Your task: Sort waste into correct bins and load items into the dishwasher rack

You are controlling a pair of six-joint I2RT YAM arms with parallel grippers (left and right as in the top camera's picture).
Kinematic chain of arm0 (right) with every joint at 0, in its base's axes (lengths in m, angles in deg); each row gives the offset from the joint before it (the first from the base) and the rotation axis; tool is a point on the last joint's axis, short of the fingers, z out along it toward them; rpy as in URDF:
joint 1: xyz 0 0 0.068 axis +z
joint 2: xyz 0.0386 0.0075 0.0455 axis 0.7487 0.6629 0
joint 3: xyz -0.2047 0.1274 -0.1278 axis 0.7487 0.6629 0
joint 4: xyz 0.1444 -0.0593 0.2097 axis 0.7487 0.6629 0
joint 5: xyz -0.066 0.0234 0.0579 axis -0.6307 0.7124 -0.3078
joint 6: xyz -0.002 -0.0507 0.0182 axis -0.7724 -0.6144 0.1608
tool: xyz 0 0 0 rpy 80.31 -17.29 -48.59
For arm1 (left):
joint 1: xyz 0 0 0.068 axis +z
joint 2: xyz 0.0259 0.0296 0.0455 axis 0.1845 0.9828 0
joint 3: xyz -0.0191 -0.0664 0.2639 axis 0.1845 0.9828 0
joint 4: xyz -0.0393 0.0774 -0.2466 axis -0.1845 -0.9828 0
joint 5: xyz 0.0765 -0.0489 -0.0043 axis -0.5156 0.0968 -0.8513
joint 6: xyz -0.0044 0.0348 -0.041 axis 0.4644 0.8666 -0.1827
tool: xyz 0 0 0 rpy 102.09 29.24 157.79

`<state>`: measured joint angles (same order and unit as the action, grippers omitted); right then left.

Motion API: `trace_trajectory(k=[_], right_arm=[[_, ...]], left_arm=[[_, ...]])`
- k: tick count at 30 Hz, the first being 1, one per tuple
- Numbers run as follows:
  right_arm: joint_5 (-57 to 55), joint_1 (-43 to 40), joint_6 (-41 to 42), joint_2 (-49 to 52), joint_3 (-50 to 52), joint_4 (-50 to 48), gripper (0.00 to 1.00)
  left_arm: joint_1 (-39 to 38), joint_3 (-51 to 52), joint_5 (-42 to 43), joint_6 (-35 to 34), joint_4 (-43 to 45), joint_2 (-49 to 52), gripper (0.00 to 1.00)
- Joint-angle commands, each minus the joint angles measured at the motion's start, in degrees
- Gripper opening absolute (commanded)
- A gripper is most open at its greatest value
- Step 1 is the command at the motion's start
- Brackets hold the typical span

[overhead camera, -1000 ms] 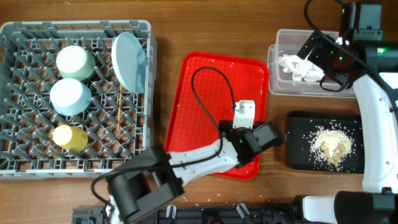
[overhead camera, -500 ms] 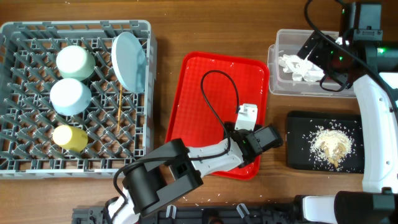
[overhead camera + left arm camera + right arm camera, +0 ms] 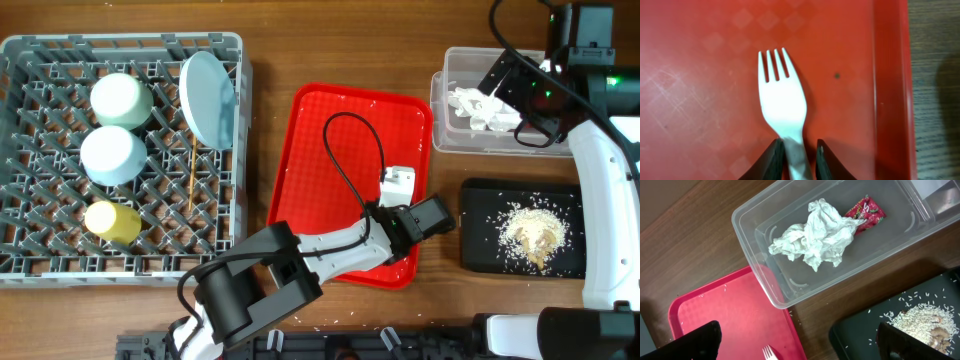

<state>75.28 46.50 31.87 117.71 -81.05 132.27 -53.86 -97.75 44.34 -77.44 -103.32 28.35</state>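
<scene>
Down by the red tray's [image 3: 700, 75] right edge, the left gripper [image 3: 798, 160] is closing around the fork's [image 3: 782, 95] handle, while the right gripper [image 3: 797, 327] hangs wide apart above the tub [image 3: 747, 225] holding tissue [image 3: 815, 240] and wrapper [image 3: 867, 212].

Reds, whites and black over brown wood grain
The white plastic fork [image 3: 782, 107] lies on the red serving tray [image 3: 700, 75], which is faintly diamond-patterned. My left tool [image 3: 799, 155] is black. A crumpled white tissue [image 3: 815, 235] and shiny red wrapper [image 3: 866, 211] show through the clear plastic tub [image 3: 755, 265]. Off-white rice [image 3: 920, 317] speckles the flat black tray [image 3: 860, 335] on the brown wood-grain surface [image 3: 685, 235].
</scene>
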Motion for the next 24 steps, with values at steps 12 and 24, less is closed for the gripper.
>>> trace_trajectory(k=[12, 24], right_arm=[[-0.5, 0.0, 0.5, 0.3, -0.2, -0.2, 1.00], [-0.5, 0.0, 0.4, 0.3, -0.2, -0.2, 1.00]], left_arm=[[0.3, 1.6, 7.9, -1.6, -3.5, -0.4, 0.05], [2.5, 1.5, 7.9, -1.0, -7.8, -20.4, 0.06]])
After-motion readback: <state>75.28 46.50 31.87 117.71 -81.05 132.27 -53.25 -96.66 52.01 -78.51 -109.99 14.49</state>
